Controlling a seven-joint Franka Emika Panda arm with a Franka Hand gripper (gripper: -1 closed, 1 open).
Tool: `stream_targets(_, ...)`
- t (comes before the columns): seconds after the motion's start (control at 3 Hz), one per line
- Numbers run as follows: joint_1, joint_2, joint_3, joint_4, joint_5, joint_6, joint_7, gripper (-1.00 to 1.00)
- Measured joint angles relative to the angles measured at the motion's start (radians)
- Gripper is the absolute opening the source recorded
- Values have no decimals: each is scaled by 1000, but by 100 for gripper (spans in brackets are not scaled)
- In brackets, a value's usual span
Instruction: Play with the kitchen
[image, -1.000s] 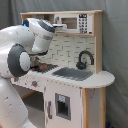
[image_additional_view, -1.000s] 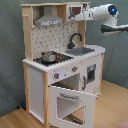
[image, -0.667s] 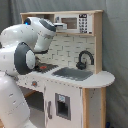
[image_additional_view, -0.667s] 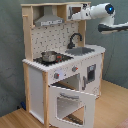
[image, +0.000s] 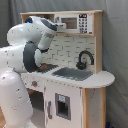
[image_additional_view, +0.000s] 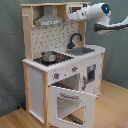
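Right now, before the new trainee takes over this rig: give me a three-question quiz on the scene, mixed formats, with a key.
1. True or false: the oven door of the toy kitchen is shut.
2. What sits on the stove? A) a pot B) a kettle C) a plate
3. Fill in: the black faucet curves over the ____.

Key
1. False. In the second exterior view the door hangs open, tilted outward.
2. A. A metal pot is on the stove.
3. sink
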Motion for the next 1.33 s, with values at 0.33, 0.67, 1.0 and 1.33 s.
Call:
stream_targets(0.33, 0, 0, 0, 0, 0, 0, 0, -100)
stream_targets(0.67, -8, -12, -7, -33, 0, 102, 0, -100)
stream_targets(1.0, -8, -49, -31, -82, 0, 181, 0, -100)
stream_targets(1.33, -8, -70, -57, -119, 0, 270, 0, -100)
